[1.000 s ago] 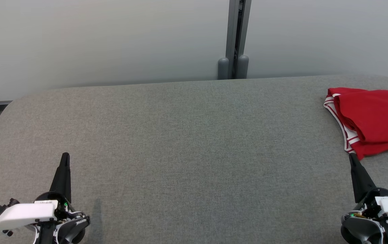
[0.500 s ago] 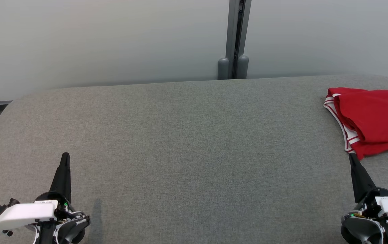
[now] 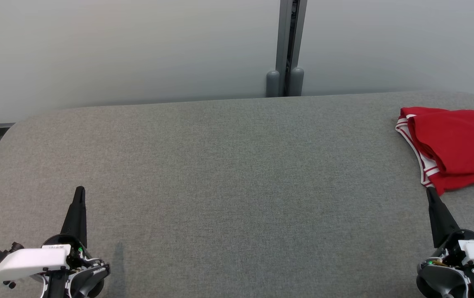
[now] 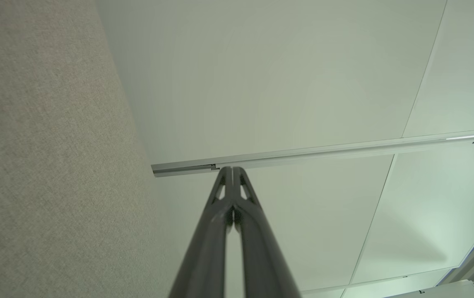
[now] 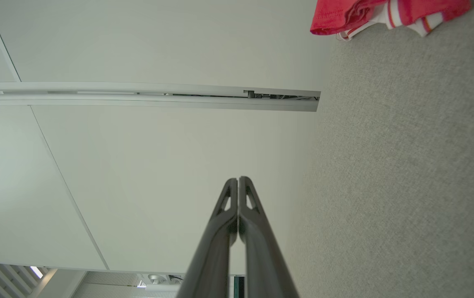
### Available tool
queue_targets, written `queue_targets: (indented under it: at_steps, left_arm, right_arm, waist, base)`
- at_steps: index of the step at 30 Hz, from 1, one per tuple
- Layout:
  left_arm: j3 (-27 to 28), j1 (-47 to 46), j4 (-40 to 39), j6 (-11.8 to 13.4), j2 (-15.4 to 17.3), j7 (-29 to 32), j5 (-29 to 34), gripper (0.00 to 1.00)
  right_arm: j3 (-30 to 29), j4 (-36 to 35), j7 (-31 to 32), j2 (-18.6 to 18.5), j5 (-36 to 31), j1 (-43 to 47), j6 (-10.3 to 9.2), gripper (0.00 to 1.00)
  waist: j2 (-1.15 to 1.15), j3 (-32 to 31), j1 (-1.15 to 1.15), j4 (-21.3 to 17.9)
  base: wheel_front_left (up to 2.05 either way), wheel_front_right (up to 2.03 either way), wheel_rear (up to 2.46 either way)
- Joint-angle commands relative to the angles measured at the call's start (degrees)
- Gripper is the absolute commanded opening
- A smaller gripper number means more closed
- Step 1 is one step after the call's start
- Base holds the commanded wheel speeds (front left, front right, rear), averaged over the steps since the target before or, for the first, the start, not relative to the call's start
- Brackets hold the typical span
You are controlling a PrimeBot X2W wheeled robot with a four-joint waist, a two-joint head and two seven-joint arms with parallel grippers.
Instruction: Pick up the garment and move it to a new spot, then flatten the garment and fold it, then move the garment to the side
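Folded red garment [image 3: 456, 145] with white-striped trim at the right edge of the head view, flat on the grey fabric table [image 3: 237, 165], partly cut off by the frame. Left gripper [image 3: 79, 190] at lower left, right gripper [image 3: 429, 191] at lower right, both pointing up the frame over the table. Right gripper's tip just below the garment's lower left corner; touching or not, impossible to tell. Fingers [image 4: 210, 231] of the left pressed together in the left wrist view, nothing between them. Fingers [image 5: 257, 231] of the right likewise closed and empty, the garment at the upper right of that view. Pale wall [image 3: 116, 49] and grey post [image 3: 288, 45] behind the table, top of frame.
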Motion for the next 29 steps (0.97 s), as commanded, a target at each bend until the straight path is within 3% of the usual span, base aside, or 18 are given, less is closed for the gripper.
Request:
queue_targets:
  at_steps: [1,29]
  left_arm:
    - [0.21,-0.82,-0.17,-0.21,0.15,0.19,-0.06,0.00]
    - [0.20,-0.82,-0.18,-0.21,0.15,0.18,-0.07,0.00]
  right_arm:
    - [-0.09,-0.20,0.09,-0.32,-0.05,-0.49,0.02,0.00]
    - [-0.15,-0.19,0.16,-0.27,-0.12,-0.49,0.02,0.00]
  waist:
    - [0.00,0.00,0.00,0.00]
    - [0.00,0.00,0.00,0.00]
  base:
    - [0.00,0.00,0.00]
    - [0.00,0.00,0.00]
